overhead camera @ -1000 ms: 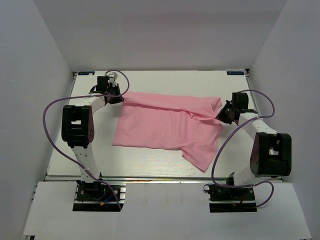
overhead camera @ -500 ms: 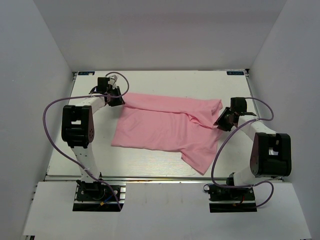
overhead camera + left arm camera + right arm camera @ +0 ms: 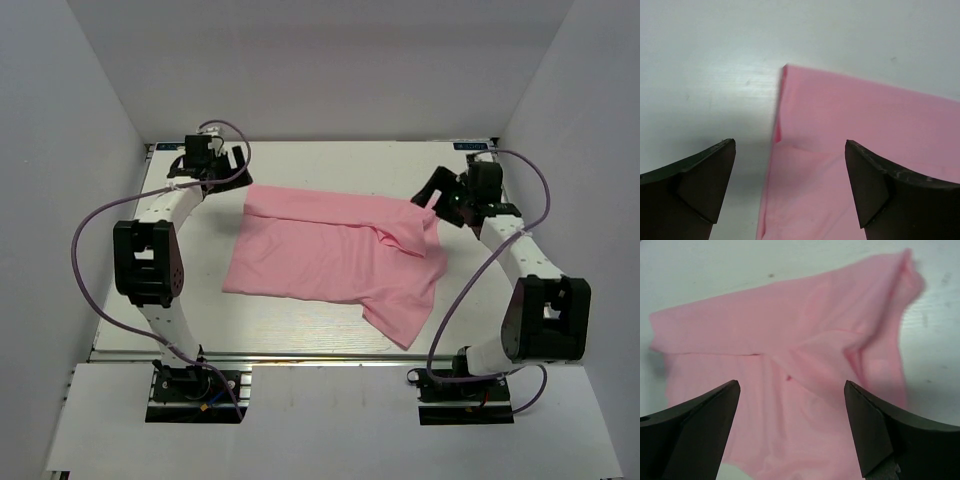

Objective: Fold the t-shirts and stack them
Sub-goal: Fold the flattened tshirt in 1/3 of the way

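The pink t-shirt (image 3: 335, 255) lies in the middle of the desk (image 3: 300, 322). Its long side runs left to right, and one sleeve sticks out toward the near right. I think only the far edge is folded over, so most folding is left. My left end effector (image 3: 790, 144) and right end effector (image 3: 791, 385) are open wide, holding nothing.

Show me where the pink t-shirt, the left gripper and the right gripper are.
pink t-shirt (image 3: 320, 255), top view, middle of the flat body.
left gripper (image 3: 790, 144), left wrist view, midway between its open fingertips.
right gripper (image 3: 791, 384), right wrist view, midway between its open fingertips.
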Robot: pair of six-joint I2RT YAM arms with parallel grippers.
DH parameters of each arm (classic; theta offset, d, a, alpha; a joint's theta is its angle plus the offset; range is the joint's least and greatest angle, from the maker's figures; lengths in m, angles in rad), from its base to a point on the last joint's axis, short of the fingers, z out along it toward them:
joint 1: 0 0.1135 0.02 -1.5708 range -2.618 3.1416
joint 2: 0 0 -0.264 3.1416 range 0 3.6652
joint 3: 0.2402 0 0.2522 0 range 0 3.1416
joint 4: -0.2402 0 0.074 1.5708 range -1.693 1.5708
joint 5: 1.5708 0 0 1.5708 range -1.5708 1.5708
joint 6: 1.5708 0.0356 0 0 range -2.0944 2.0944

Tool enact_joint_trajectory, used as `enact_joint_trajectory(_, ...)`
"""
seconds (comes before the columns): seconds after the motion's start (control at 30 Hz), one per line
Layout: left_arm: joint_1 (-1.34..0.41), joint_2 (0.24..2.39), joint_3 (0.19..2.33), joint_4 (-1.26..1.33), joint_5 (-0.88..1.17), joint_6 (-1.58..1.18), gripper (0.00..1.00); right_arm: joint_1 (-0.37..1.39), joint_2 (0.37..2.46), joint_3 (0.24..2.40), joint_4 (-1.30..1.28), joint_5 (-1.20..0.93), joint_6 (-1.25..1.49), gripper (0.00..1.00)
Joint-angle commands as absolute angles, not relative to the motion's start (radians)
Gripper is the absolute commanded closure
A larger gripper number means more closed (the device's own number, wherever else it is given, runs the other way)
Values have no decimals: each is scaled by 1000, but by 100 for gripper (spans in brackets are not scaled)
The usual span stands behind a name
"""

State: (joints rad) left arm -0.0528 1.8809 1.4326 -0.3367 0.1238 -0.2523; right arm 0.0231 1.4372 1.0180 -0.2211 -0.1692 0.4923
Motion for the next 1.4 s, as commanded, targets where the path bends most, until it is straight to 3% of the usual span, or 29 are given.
enact_joint_trajectory(0.0, -67, 1851, 1500, -235, 288, -259, 0, 64, 1514, 1128, -109, -334, 453, 10)
enact_joint_trajectory(0.33, -115, 2144, 1640, -204, 475, -279, 0, 129, 1882, 1362, -155, -327, 472, 10)
enact_joint_trajectory(0.5, -124, 2191, 1589, -204, 476, -279, 0, 91, 1937, 1312, -169, -247, 485, 10)
enact_joint_trajectory(0.8, -104, 2220, 1503, -262, 420, -279, 0, -30, 2005, 1183, -101, -370, 474, 10)
enact_joint_trajectory(0.97, -104, 2220, 1512, -293, 365, -279, 0, -55, 1968, 1100, -46, -316, 443, 10)
enact_joint_trajectory(1.13, -104, 2240, 1563, -331, 365, -270, 0, -83, 2091, 1277, -156, -440, 353, 11)
enact_joint_trajectory(1.37, -104, 2307, 1702, -367, 365, -293, 0, -77, 2196, 1472, -196, -420, 299, 11)
